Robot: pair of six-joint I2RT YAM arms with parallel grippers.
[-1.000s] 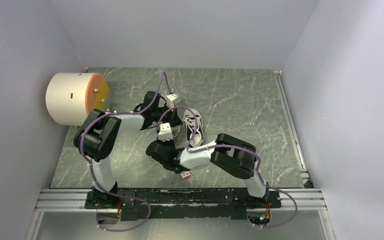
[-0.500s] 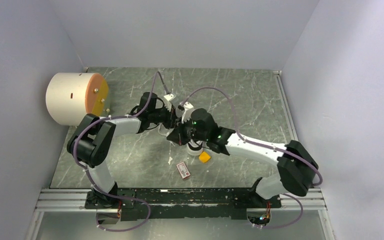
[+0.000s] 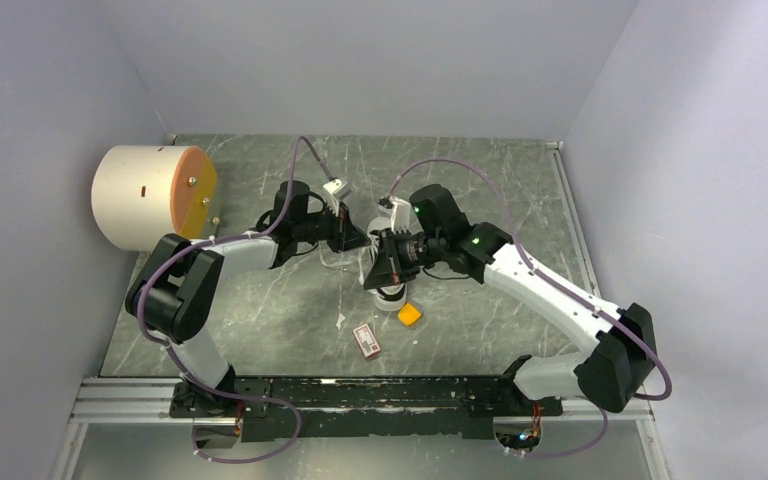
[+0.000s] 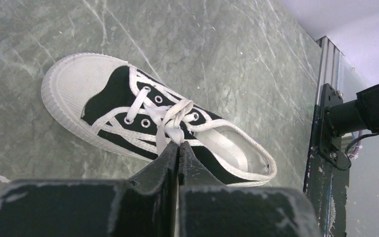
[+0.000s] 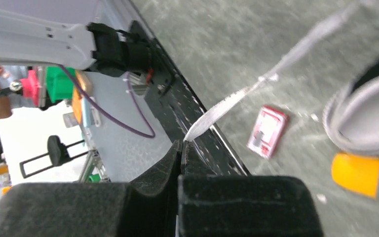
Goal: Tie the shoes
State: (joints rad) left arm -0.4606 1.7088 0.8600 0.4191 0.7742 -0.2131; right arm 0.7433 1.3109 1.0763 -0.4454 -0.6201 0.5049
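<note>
A small red-and-white flat card lies on a grey-green, marble-patterned tabletop veined with pale lines. Just to the right of the card and slightly farther back sits a small orange block, apart from it. A tiny white scrap lies just left of the card. Well to the far left of the card, against the side wall, a large cream cylinder lies on its side, its orange flat end facing the card's side. Nearer than the card, a silver metal rail runs along the table's edge. Pale lilac walls enclose the table.
</note>
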